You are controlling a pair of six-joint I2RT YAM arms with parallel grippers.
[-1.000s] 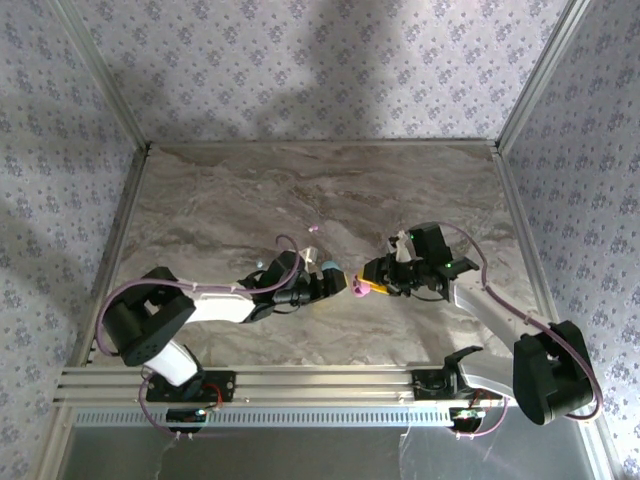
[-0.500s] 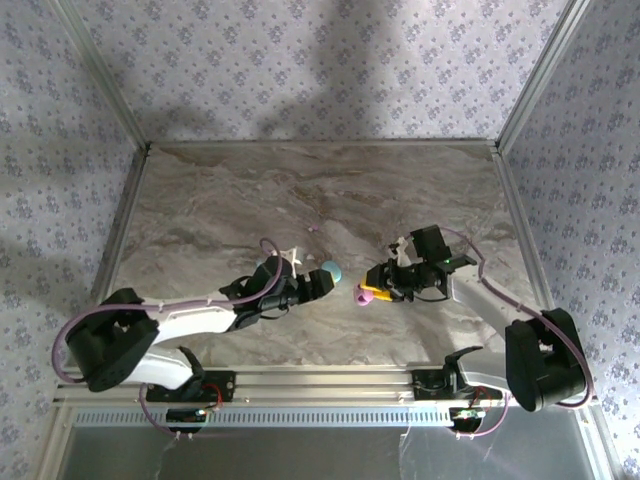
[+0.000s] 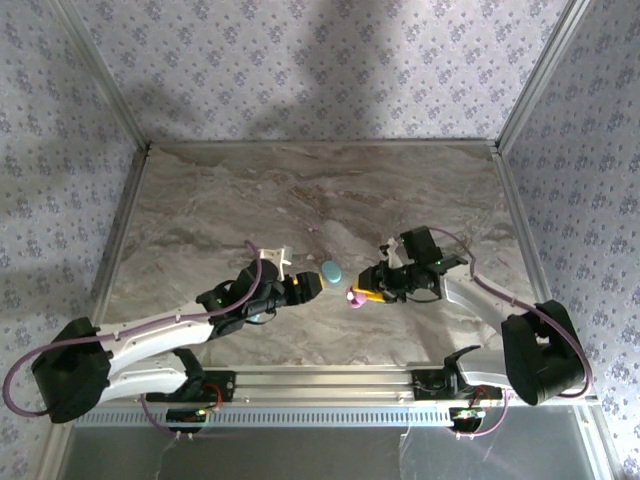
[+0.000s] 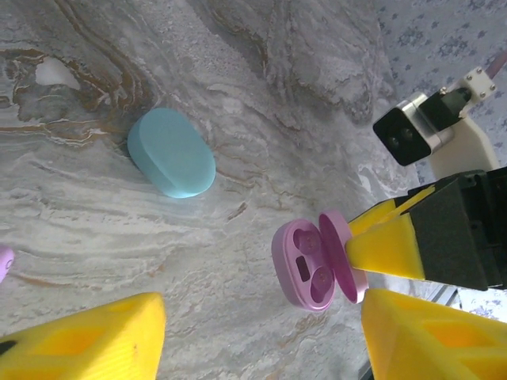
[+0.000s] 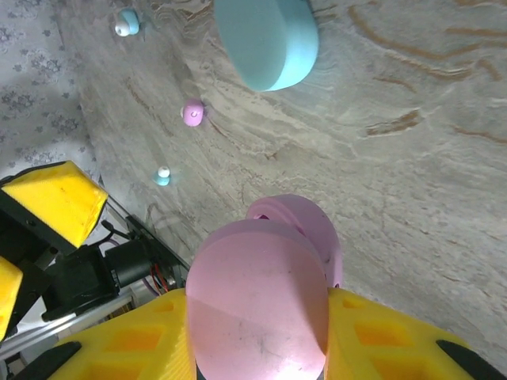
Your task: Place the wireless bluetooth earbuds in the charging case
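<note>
right gripper (image 3: pixel 370 291) pinching pink case (image 4: pixel 305 265), open table (image 3: pixel 300 190) beyond

table: a marbled grey-brown top (image 3: pixel 300 190) is spread across the middle.
walls: pale floral-patterned panels (image 3: pixel 320 60) are set behind and at both sides.
frame: aluminium posts (image 3: pixel 101 72) are seen upper left and upper right.
rail: slotted metal (image 3: pixel 330 380) is laid along the bottom.

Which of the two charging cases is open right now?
The pink case, gripped at its lid by the right gripper: the lid is hinged up, exposing the inner wells. The blue case lies shut on the table.
</note>
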